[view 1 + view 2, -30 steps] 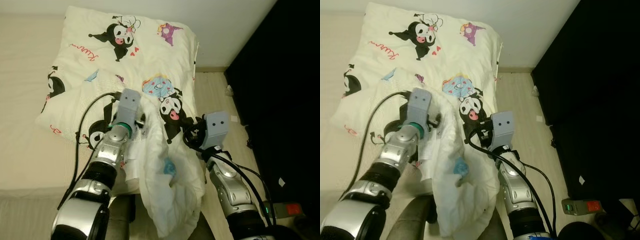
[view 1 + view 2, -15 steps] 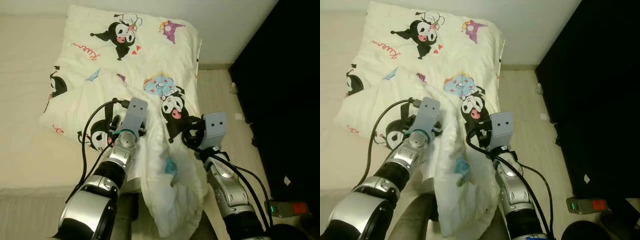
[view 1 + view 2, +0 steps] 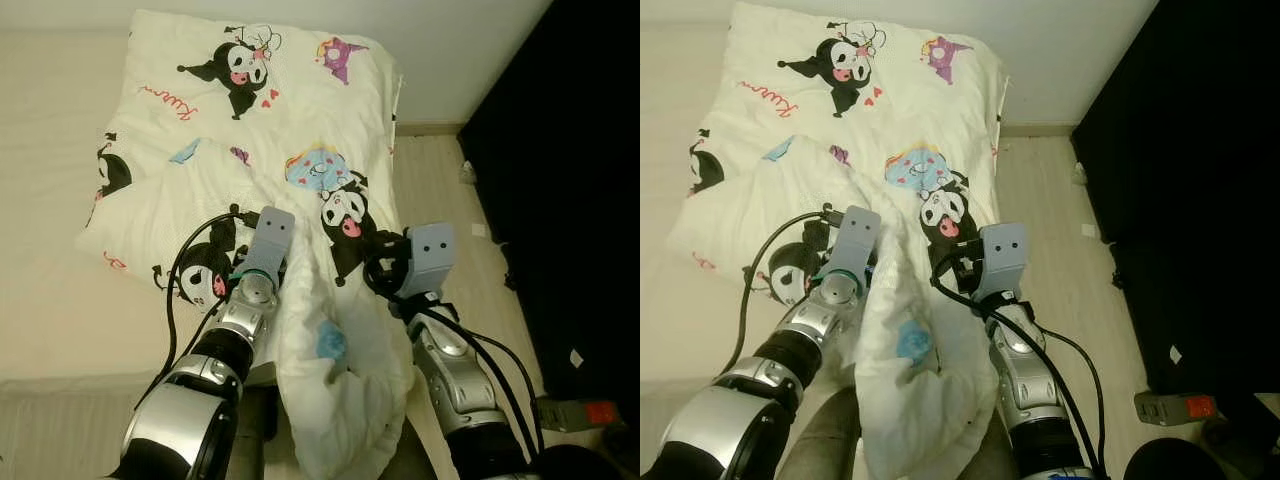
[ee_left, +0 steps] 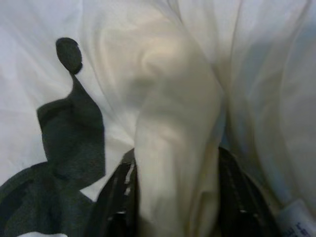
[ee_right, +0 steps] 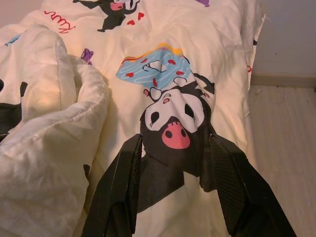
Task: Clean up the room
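On a bed (image 3: 50,300), the left gripper (image 4: 173,197) pinches a raised fold of the cartoon-print quilt (image 3: 300,110) while the right gripper (image 5: 173,168) hovers spread over its edge, mid-straightening; next, it likely must clamp that edge.
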Available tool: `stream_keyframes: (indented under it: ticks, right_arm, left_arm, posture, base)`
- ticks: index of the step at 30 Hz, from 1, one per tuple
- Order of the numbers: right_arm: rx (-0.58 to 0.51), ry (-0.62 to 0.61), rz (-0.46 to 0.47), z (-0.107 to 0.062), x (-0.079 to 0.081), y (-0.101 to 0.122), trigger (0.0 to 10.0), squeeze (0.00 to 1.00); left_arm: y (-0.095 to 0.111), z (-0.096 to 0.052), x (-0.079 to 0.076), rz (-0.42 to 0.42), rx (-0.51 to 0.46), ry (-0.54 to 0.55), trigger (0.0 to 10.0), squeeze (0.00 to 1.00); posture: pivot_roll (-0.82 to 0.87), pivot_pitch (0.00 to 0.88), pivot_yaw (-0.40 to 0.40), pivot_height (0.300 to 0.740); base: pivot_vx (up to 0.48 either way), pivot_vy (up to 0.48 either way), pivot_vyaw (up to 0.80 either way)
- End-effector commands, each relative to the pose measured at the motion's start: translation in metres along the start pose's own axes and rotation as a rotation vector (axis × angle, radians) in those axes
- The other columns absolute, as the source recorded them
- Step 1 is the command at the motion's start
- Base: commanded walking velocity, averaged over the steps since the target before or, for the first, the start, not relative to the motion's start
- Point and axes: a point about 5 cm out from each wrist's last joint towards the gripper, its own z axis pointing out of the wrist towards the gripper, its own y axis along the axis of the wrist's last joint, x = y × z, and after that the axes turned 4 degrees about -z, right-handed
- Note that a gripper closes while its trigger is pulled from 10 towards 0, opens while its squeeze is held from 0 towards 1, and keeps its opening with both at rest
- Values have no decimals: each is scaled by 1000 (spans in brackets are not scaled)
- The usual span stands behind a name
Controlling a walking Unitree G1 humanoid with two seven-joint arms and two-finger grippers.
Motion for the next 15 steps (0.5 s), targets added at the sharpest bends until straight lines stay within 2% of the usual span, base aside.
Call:
stream_keyframes:
  ticks: [1,5,6,7,9,12,15]
  right_arm:
    - [17,-10,10,-4,-1,-6,10000,0]
    - [8,-12,9,-2,-2,-3,10000,0]
    - [3,-13,9,-1,-2,-2,10000,0]
    - [3,-13,9,-1,-2,-2,10000,0]
    - [-5,-11,9,1,-3,0,10000,0]
    - [-7,-11,9,2,-3,0,10000,0]
    - [-14,-8,12,5,-2,2,10000,0]
  left_arm:
    - [-19,-3,-3,5,63,-14,0,0]
    - [-14,0,8,0,31,31,0,0]
    - [-11,2,16,-4,13,57,0,0]
    - [-11,2,16,-4,13,57,0,0]
    - [-6,6,39,-10,-24,134,0,0]
    - [-5,7,45,-10,-33,154,0,0]
    - [-5,8,79,-31,-60,261,0,0]
  posture:
    - [-81,339,40,740]
    - [-77,326,38,740]
    - [-71,318,37,740]
    - [-71,318,37,740]
    - [-59,307,36,740]
    - [-58,306,36,740]
    - [-44,289,40,740]
  base:
    - [0,0,0]
    - [0,0,0]
    - [0,0,0]
    - [0,0,0]
    - [0,0,0]
    - [0,0,0]
    - [0,0,0]
